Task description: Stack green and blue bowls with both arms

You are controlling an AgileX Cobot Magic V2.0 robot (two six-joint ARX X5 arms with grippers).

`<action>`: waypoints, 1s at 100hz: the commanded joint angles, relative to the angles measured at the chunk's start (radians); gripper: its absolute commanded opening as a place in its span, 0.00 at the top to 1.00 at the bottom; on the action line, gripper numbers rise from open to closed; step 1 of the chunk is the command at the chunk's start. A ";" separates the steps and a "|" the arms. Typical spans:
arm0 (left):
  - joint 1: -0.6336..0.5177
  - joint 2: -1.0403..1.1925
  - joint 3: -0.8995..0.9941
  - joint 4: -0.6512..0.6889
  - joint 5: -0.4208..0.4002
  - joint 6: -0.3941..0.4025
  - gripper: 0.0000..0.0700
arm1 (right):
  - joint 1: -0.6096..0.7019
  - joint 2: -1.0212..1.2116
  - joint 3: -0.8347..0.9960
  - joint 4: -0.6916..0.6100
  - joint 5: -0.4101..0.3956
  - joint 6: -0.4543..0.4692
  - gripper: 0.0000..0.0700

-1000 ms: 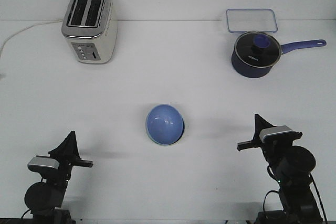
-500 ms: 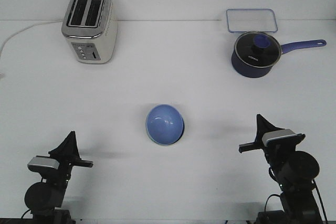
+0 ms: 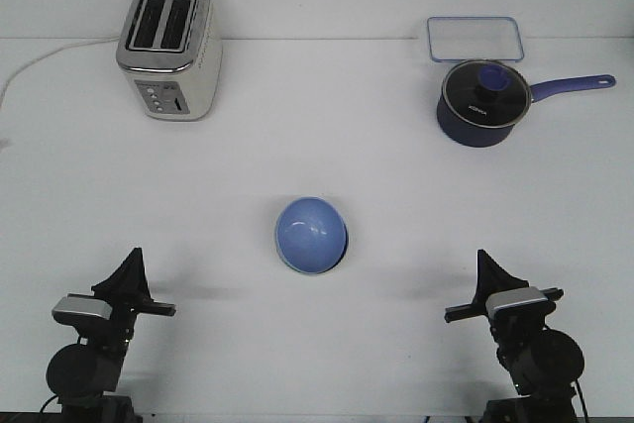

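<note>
A: Bowls [image 3: 311, 235] sit mid-table, blue nested in what seems a pale green rim. I count one stack, toaster [image 3: 168, 47], pan [image 3: 480, 101], clear lid [image 3: 475, 38].

B: Risk?

A: Left gripper [image 3: 130, 269] and right gripper [image 3: 485, 274] sit near the front edge, holding nothing; finger spread unclear. Reaching back could knock the stack.

A silver two-slot toaster [image 3: 169, 48] is seen at the far left of the white table [image 3: 317, 146], with its white cord [image 3: 40, 64] trailing off to the left. At the far right, a dark blue saucepan [image 3: 480, 103] with a glass lid is set, its handle pointed right. Just behind it, a clear rectangular container [image 3: 475, 39] is placed.
</note>
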 commanded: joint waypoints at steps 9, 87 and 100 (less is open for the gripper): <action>0.001 -0.002 -0.019 0.012 0.002 -0.001 0.98 | 0.000 -0.100 -0.053 0.015 0.007 0.004 1.00; 0.001 -0.002 -0.019 0.006 0.002 -0.001 0.98 | -0.005 -0.132 -0.163 0.190 0.029 0.003 1.00; 0.001 -0.002 -0.019 0.006 0.002 -0.001 0.98 | -0.005 -0.132 -0.163 0.190 0.029 0.003 1.00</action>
